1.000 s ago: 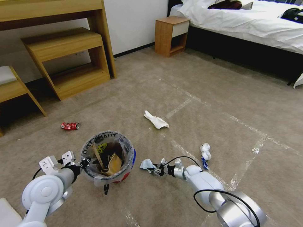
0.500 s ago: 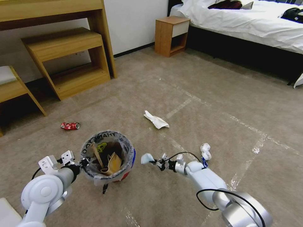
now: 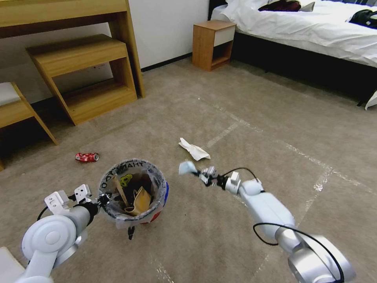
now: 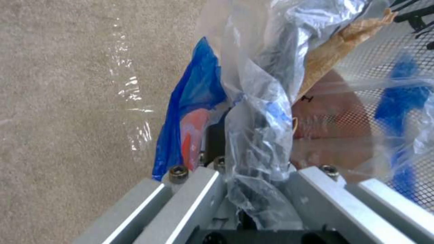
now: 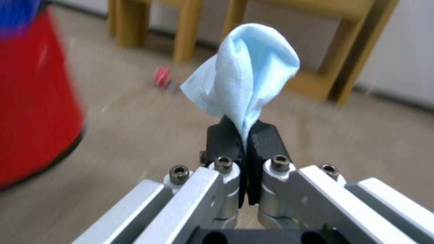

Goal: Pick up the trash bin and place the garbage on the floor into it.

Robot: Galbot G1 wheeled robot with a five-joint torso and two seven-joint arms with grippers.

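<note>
Underfoot: beige carpet (image 3: 251, 98), clear tape lines (image 3: 310, 159).
Room: wooden desk (image 3: 78, 59), nightstand (image 3: 213, 43), bed (image 3: 314, 27).
Left gripper (image 3: 103, 199): clamped on trash bin (image 3: 133, 192) rim.
Right gripper (image 5: 242, 134): pinching pale blue mask (image 5: 246, 79), aloft.

The bin (image 3: 135, 196) is red with a blue rim, lined with a clear bag (image 4: 257, 112) printed in black letters and a yellow smiley. The mask (image 5: 246, 78) is pale blue, pinched between black fingertips (image 5: 223, 137) of the silver right gripper (image 5: 240, 135). The can (image 3: 86, 157) is red, the crumpled paper (image 3: 194, 149) white. The carpet (image 3: 255, 129) is beige-grey, crossed by shiny clear tape lines (image 3: 310, 196). Inside the bin lies a brown paper bag (image 3: 142, 198).
</note>
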